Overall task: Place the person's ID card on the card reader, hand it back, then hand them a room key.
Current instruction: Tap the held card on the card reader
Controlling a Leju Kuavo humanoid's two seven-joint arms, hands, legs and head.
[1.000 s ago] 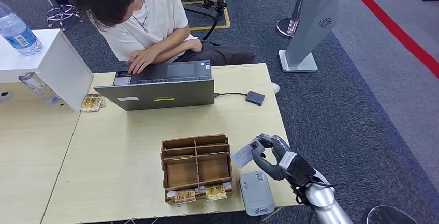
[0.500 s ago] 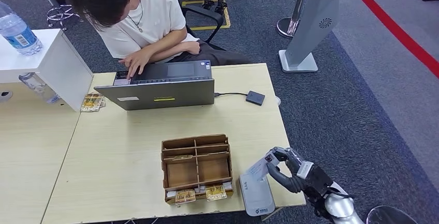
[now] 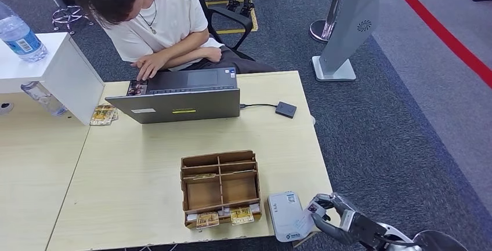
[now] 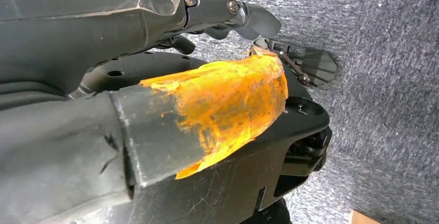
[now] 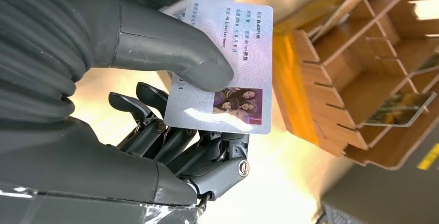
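The right robot hand (image 3: 339,219) pinches the ID card (image 3: 306,223) over the card reader's (image 3: 285,216) near-right corner on the worktop (image 3: 145,175); next, lay it flat, then let go.

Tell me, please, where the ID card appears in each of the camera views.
Head view: the ID card is at the bottom edge, held by the right hand over the card reader.
Left wrist view: not in it.
Right wrist view: the card is at centre, under the thumb.
Shared landmark: the wooden organizer box.
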